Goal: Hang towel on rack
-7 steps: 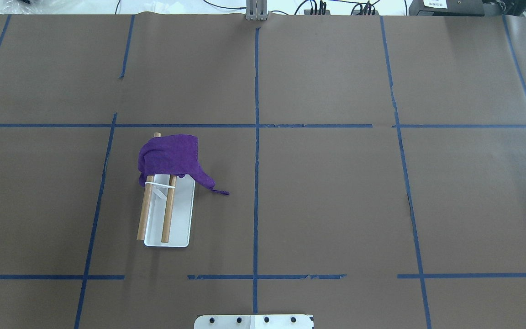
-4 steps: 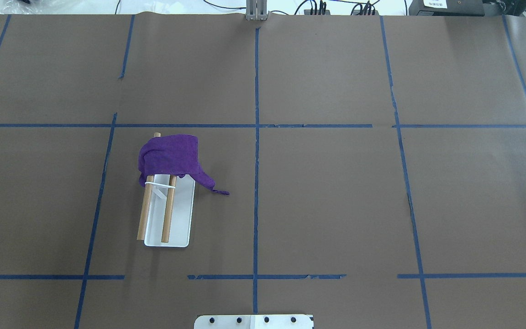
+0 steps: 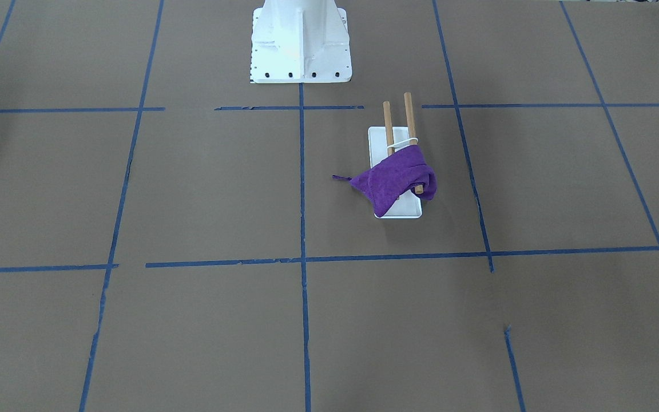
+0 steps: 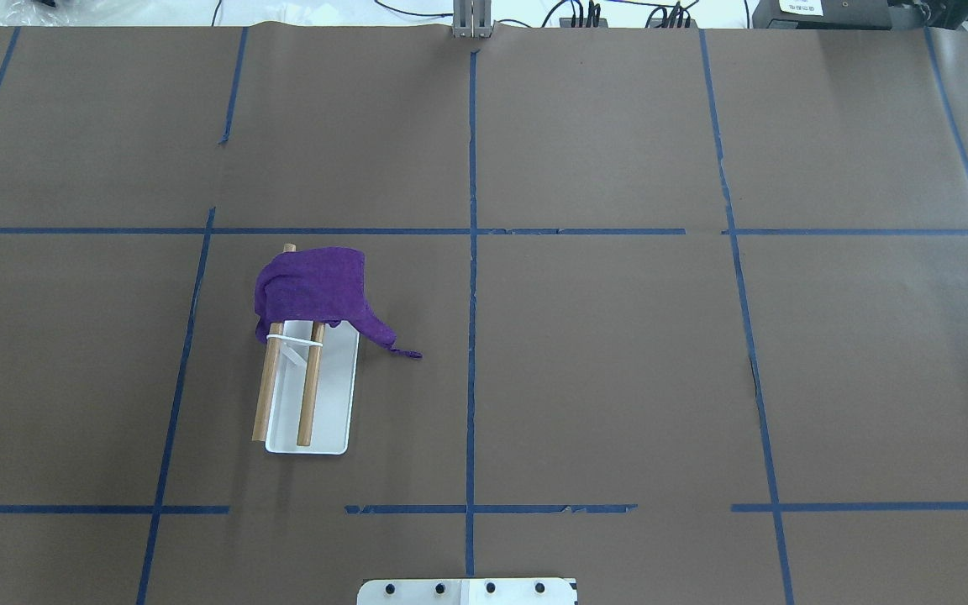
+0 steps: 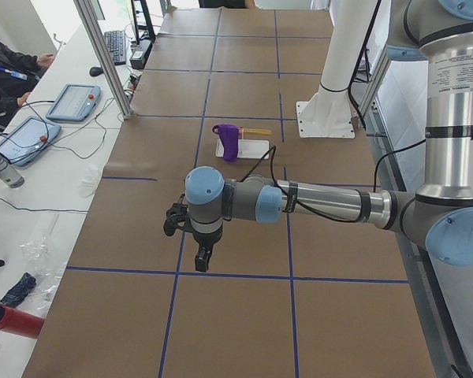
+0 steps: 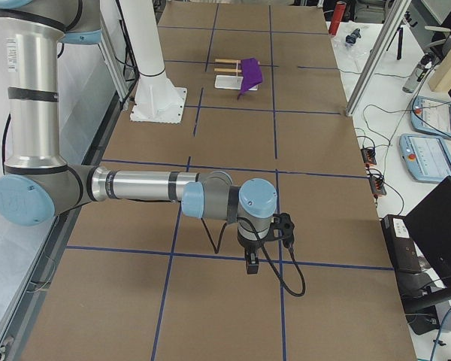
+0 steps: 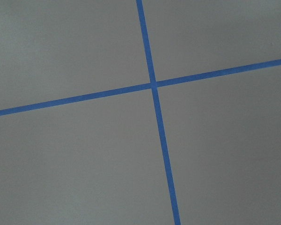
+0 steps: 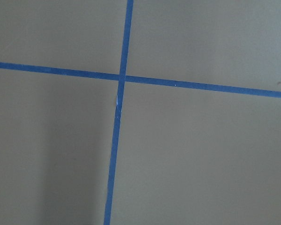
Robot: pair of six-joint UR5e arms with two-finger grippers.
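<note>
Left hand [image 5: 202,257] points straight down; right hand [image 6: 251,263] likewise; cannot tell whether either is open.

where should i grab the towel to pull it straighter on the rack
Probably the pointed corner of the towel that trails off the rack on the robot's right, just short of the loop tag. It hangs clear of both rods, so coming down from above should meet cloth only, not wood. The rest lies bunched over the rods' far ends.
</note>
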